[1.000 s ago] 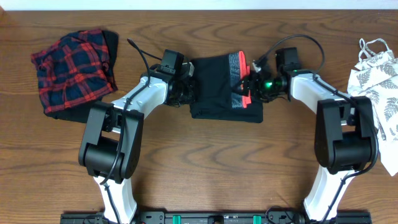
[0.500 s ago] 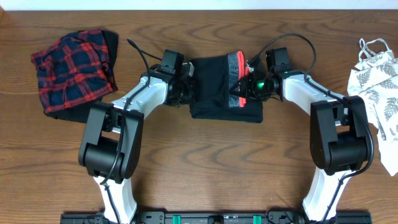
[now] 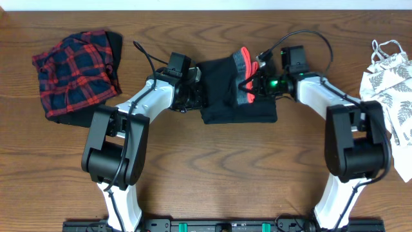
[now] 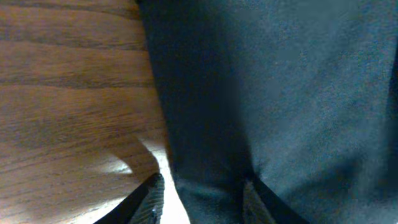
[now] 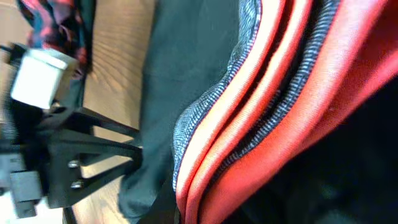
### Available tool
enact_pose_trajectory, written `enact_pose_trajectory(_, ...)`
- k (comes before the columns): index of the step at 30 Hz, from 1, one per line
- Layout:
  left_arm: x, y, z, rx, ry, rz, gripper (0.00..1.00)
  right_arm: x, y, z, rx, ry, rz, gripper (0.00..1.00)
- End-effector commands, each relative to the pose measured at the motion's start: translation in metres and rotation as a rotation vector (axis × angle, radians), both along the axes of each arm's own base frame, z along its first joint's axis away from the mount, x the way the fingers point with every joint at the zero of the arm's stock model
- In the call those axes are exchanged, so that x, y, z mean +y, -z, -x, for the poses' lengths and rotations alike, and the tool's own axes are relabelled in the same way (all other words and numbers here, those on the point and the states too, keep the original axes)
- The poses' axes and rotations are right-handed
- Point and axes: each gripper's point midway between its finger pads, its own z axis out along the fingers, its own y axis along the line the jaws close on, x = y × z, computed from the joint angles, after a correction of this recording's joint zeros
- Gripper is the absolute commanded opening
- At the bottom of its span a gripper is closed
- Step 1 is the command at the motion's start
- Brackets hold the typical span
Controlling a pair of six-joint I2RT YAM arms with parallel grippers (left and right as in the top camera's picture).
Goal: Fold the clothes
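Note:
The black leggings (image 3: 225, 96) lie folded in the middle of the table, and their grey-and-coral waistband (image 3: 244, 76) is raised at the right end. My right gripper (image 3: 255, 80) is shut on that waistband, whose coral stripes (image 5: 261, 112) fill the right wrist view. At the leggings' left edge my left gripper (image 3: 196, 96) is open. Its fingers (image 4: 148, 200) stand apart on either side of a fold of black cloth (image 4: 211, 186), with a bright gap showing beside the left one.
A red-navy plaid piece (image 3: 76, 72) lies bunched at the far left. A white leaf-print top (image 3: 389, 90) hangs over the table's right edge. Bare wood (image 3: 219, 167) lies in front of the leggings, between the two arm bases.
My right gripper has shut on the waistband and raised it up and back. My left gripper has opened off the left edge. The leggings have shifted slightly right.

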Motion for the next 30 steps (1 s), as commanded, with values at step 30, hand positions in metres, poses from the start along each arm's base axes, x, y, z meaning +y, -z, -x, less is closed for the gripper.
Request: enact_pose_trajectory(30, 0.003, 0.011, 0.004, 0.022, -0.002, -0.028, 0.44, -0.05, -0.125, 0.012, -0.175, 0.106, -0.001, 0.01)
